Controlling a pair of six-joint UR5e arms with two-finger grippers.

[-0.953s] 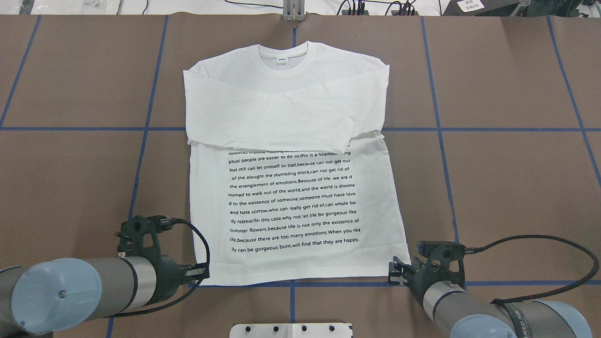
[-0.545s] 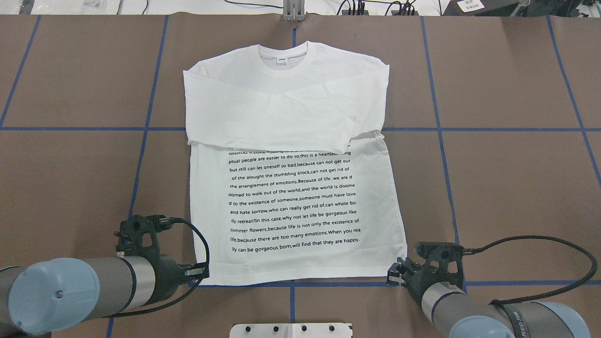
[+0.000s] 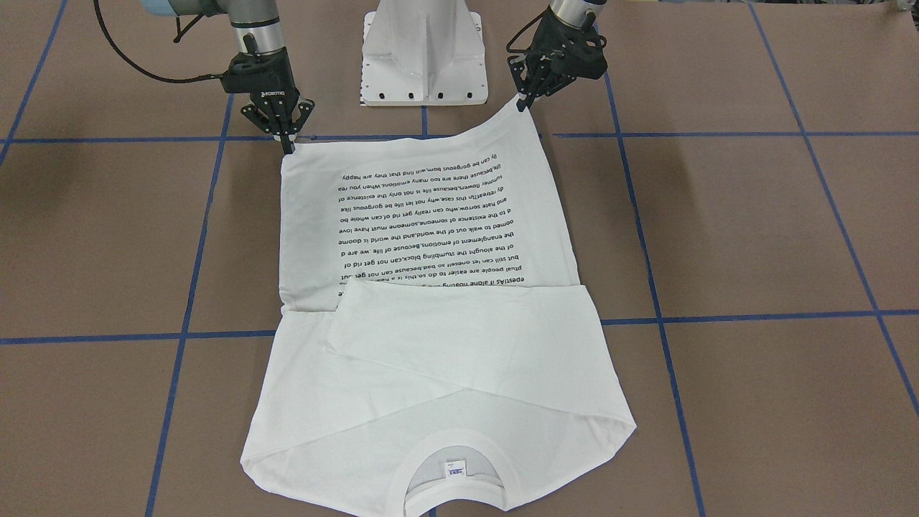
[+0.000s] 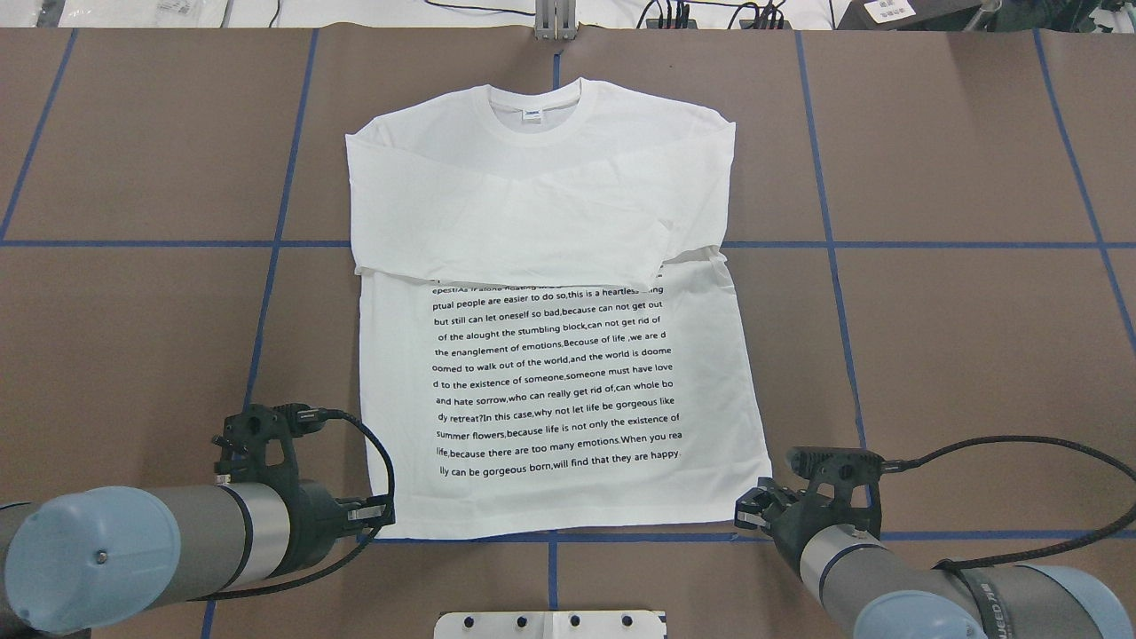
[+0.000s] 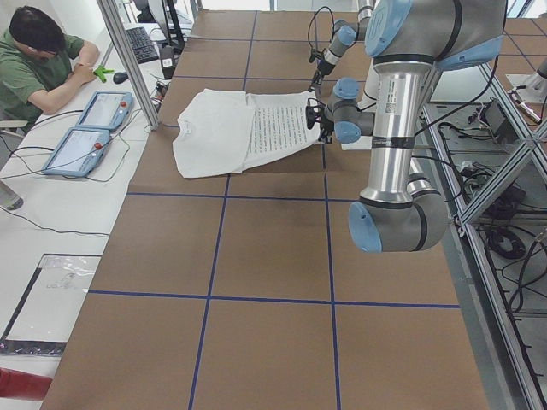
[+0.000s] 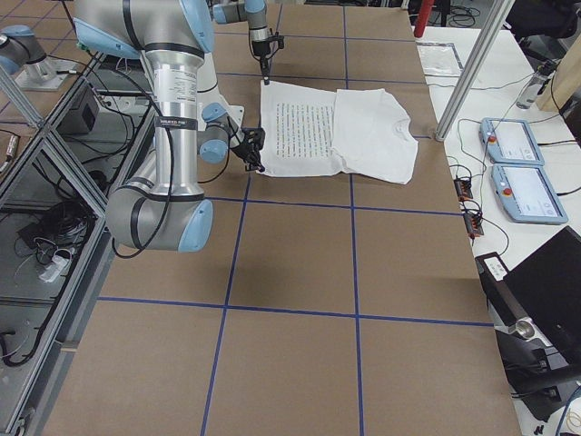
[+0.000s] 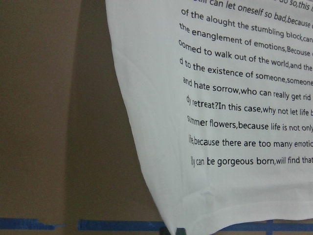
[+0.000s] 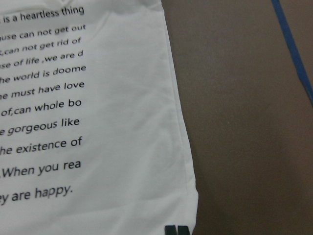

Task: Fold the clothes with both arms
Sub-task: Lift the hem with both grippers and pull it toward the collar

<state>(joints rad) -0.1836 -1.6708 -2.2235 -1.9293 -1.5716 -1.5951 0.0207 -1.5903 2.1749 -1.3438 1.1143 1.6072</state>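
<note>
t-shirt long axis front-back, collar far.

the t-shirt is matt white cloth with a ribbed collar and flat black print. the table cover looks like matt brown paper, marked with smooth blue tape. arm tubes are dull grey metal, joint caps glossy light blue; the left gripper and right gripper are matt black.

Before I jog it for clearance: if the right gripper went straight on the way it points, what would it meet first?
The right gripper would meet the shirt first, its hem corner already at the tips; likely the table just beneath.
</note>
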